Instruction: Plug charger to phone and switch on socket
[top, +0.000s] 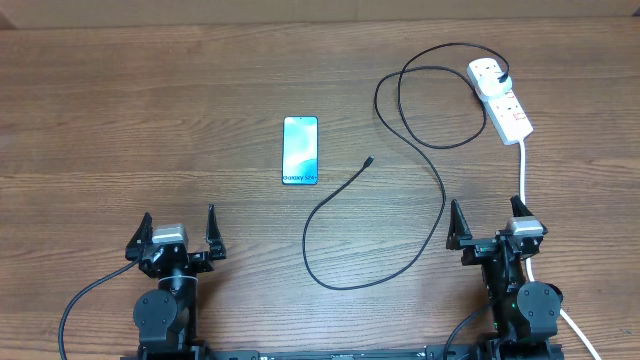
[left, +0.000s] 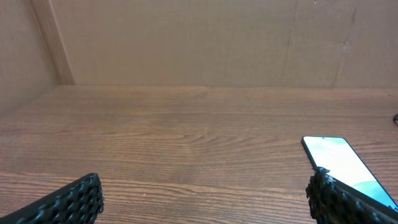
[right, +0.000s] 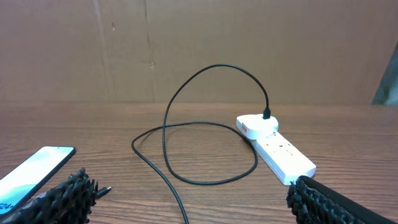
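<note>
The phone (top: 300, 150) lies screen up, cyan-blue, at the middle of the wooden table. The charger's black cable loops across the table's right half, its connector tip (top: 368, 161) resting a little to the right of the phone. Its black plug (top: 503, 75) sits in the white socket (top: 505, 100) at the far right. My left gripper (top: 179, 213) is open near the front edge, left of and nearer than the phone (left: 339, 158). My right gripper (top: 486, 205) is open at the front right, nearer than the socket (right: 280, 149). Neither holds anything. The tip (right: 104, 191) lies well ahead and to the left of my right gripper.
The socket's white cord (top: 524, 170) runs from the strip toward the front edge, passing just right of my right arm. A brown cardboard wall (left: 199, 43) stands behind the table.
</note>
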